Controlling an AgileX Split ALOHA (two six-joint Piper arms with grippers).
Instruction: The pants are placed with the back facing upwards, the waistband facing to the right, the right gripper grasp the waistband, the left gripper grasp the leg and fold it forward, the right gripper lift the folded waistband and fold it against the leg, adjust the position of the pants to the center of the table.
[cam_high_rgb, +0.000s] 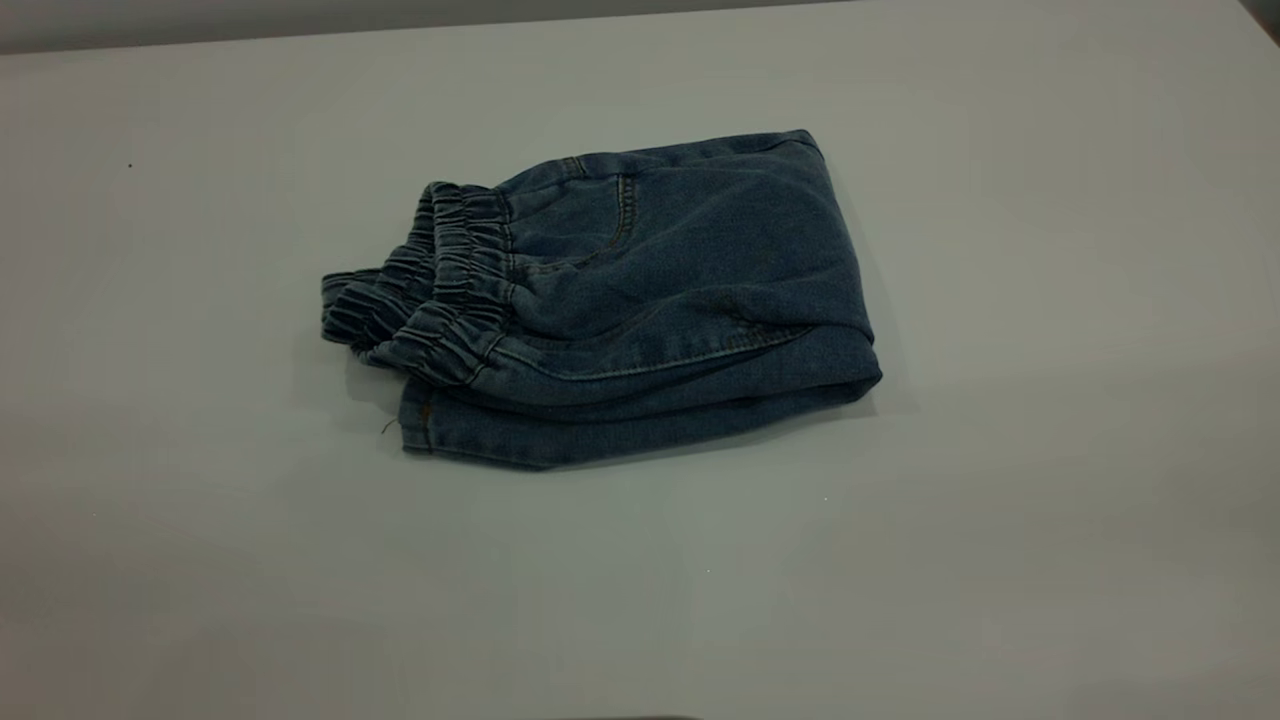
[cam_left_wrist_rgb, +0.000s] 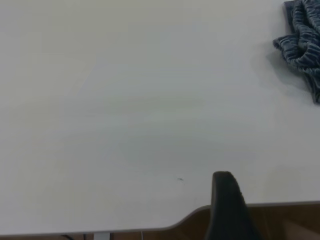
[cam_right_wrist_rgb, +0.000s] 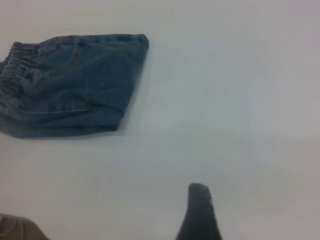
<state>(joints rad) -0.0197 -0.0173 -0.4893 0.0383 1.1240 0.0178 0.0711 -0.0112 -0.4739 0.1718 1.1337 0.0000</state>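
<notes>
Denim pants folded compact, mid-table | waistband bunched at 9 o'clock, laid over leg | left gripper, right gripper clear of cloth; grip unreadable | folds look finished

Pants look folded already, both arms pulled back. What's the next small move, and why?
Probably none, or a slight nudge. The pants lie folded in a compact stack, waistband bunched at the exterior view's left, near the middle of the table. Neither gripper touches them. If anything, slide the stack a little toward the near edge.
</notes>
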